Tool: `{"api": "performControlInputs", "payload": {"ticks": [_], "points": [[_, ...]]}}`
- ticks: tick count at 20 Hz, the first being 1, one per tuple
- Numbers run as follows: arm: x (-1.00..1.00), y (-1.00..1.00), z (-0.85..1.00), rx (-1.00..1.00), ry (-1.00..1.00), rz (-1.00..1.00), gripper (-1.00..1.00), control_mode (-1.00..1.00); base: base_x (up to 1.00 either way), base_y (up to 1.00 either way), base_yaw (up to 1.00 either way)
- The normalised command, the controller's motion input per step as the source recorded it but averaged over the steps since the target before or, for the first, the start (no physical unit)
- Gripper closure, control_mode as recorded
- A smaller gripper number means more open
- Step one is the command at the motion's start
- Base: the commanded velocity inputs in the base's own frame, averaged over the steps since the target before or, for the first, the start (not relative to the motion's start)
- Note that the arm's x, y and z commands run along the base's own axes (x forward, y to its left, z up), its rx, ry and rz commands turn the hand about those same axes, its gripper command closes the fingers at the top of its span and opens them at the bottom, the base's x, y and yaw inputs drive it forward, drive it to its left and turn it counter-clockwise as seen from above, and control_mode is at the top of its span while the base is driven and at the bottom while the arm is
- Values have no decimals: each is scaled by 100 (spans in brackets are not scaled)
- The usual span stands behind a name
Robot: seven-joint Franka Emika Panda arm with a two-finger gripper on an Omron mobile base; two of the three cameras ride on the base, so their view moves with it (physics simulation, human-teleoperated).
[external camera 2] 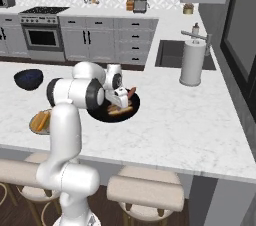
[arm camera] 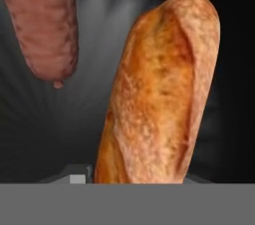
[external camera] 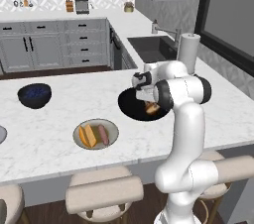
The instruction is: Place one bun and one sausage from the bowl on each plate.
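While the gripper [external camera: 149, 100] reaches down into the black bowl [external camera: 130, 105], its fingers sit either side of a bun [arm camera: 159, 94], which fills the middle of the hand view and runs from 6 o'clock up toward 1 o'clock. The fingertips themselves are hidden at the bottom edge, so I cannot tell whether they press the bun or only flank it. A sausage [arm camera: 45, 25] lies on the dark bowl floor at 10 o'clock of that bun, apart from it.

From the left base view the bowl sits on the marble counter [external camera: 54, 148], partly behind the arm's elbow, with the bun's end [external camera: 152, 108] showing at the bowl's 4 o'clock side. At 8 o'clock from the bowl stands a pale-rimmed plate [external camera: 95, 134] already carrying a bun piece [external camera: 88, 136] and a sausage [external camera: 102, 134] side by side. A dark blue bowl [external camera: 34, 95] rests at 9 o'clock of the black bowl, well apart. A paper towel roll [external camera: 188, 52] stands upright at 1 o'clock, beside the sink [external camera: 151, 48].

From the right base view the bowl's sausage [external camera 2: 131, 92] lies at its 1 o'clock edge.
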Motion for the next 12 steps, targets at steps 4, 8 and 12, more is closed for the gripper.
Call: {"api": "performControlInputs", "payload": {"ticks": [4,8,12], "points": [[0,5,31,-8,0,0,100,-100,0,0,0],[-9,13,88,-20,-7,1,100,-100,0,0,0],[-70,2,83,-1,-18,18,100,-100,0,0,0]]}}
